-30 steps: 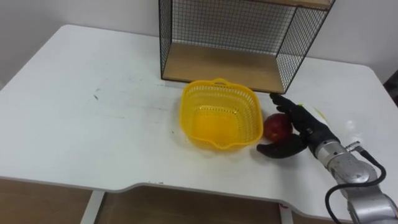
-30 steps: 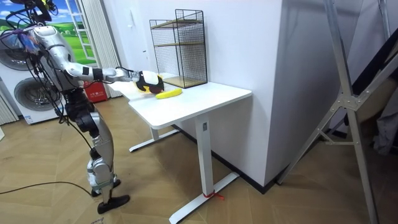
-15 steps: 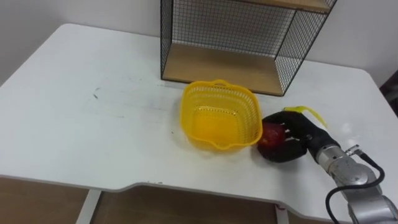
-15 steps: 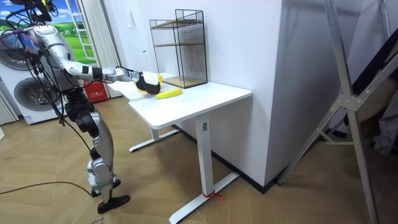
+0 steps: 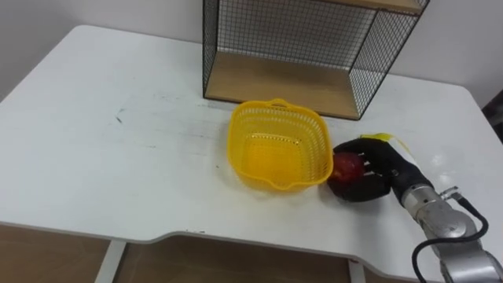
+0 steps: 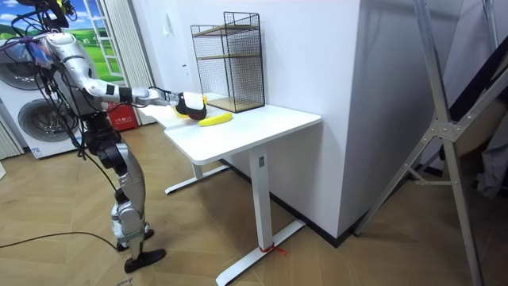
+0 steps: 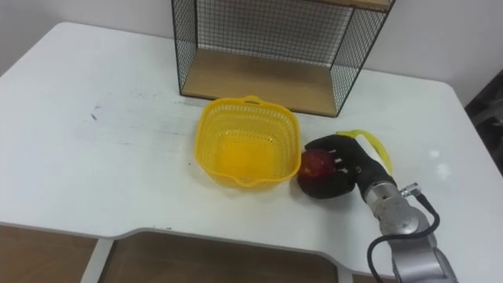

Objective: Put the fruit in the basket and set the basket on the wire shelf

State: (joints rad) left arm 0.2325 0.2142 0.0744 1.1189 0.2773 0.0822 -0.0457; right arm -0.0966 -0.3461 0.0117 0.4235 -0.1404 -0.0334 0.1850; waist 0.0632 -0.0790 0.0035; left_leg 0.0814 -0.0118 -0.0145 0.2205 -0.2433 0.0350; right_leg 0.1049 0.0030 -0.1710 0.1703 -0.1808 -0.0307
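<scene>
**White table, apple in the right hand beside the basket**

White table (image 5: 102, 157) spreads across the eye views, with a black wire shelf (image 5: 291, 31) standing at its far edge on a wooden base board (image 5: 275, 79). Just in front of the shelf sits the yellow basket (image 5: 240, 149), upright and holding no fruit. At the basket's right side the right hand (image 5: 381, 169) has its dark fingers curled round a red apple (image 5: 346, 165), thumb below and fingers over the top. The apple is low at the tabletop, just beside the basket's right wall; whether it touches the wall cannot be told. A yellow banana (image 7: 376, 145) lies on the table behind the hand, partly hidden by it. In the room view the robot stands upright at the table's end on the room view's left, with its right arm stretched out over the tabletop towards the shelf.
</scene>
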